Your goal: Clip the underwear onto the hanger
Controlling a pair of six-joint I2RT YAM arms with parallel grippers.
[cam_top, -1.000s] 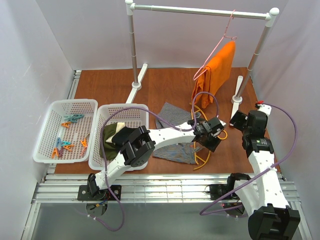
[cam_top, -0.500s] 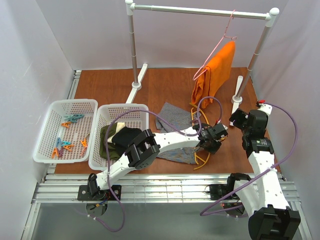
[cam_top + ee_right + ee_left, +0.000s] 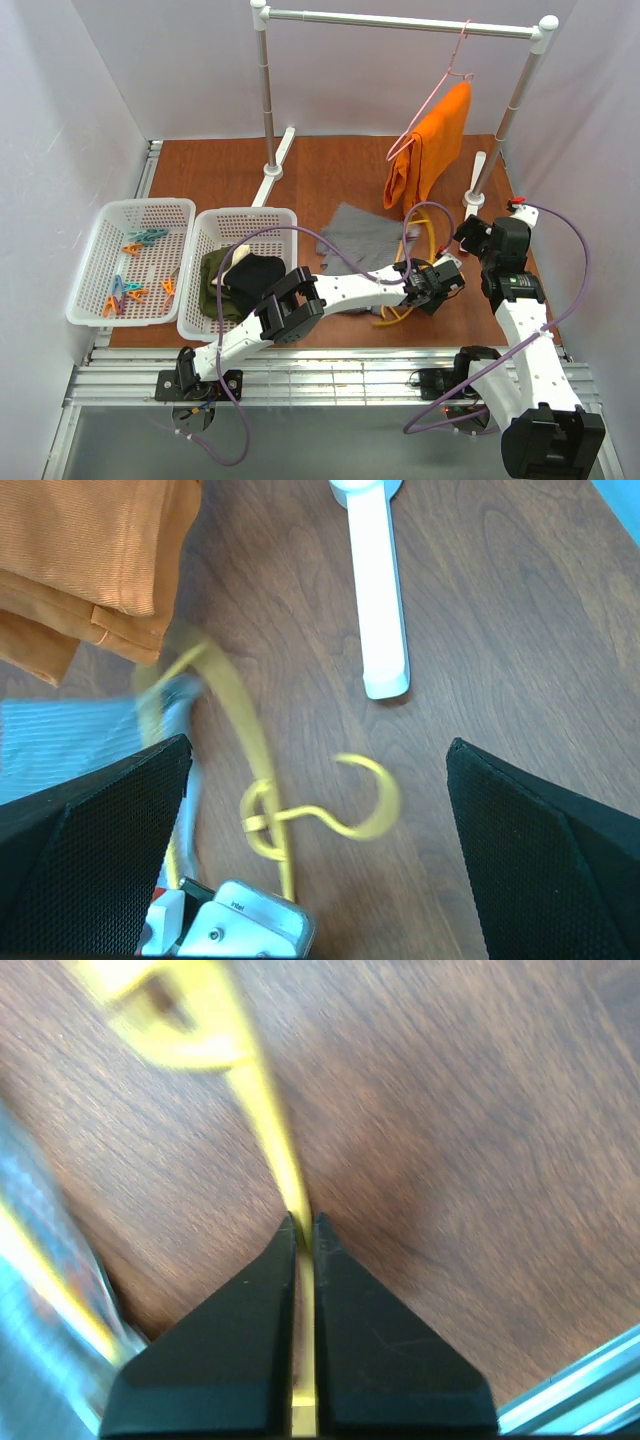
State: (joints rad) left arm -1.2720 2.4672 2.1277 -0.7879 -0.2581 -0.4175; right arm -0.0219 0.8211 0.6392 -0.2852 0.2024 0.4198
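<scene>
The yellow hanger (image 3: 262, 1090) lies on the brown table, and my left gripper (image 3: 305, 1225) is shut on its thin bar. From above, the left gripper (image 3: 438, 286) sits at the right of the table with the hanger (image 3: 396, 312) curving around it. In the right wrist view the hanger's hook (image 3: 365, 798) lies between the wide-open fingers of my right gripper (image 3: 320, 750), which hovers above it and holds nothing. The right gripper (image 3: 468, 233) sits just right of the left one. The grey striped underwear (image 3: 362, 235) lies flat on the table, left of the hanger; the underwear's edge (image 3: 60, 745) shows too.
A clothes rack with a white foot (image 3: 375, 590) stands behind, carrying a pink wire hanger with orange cloth (image 3: 432, 150). Two white baskets stand at the left: one (image 3: 100, 312) with several clothes pegs, one (image 3: 192, 325) with dark clothes. The table's near edge is a metal rail.
My left gripper closed on the hanger bar and moved right and nearer, dragging the hanger and the underwear along. The underwear still lies partly covered. The right gripper barely moved.
</scene>
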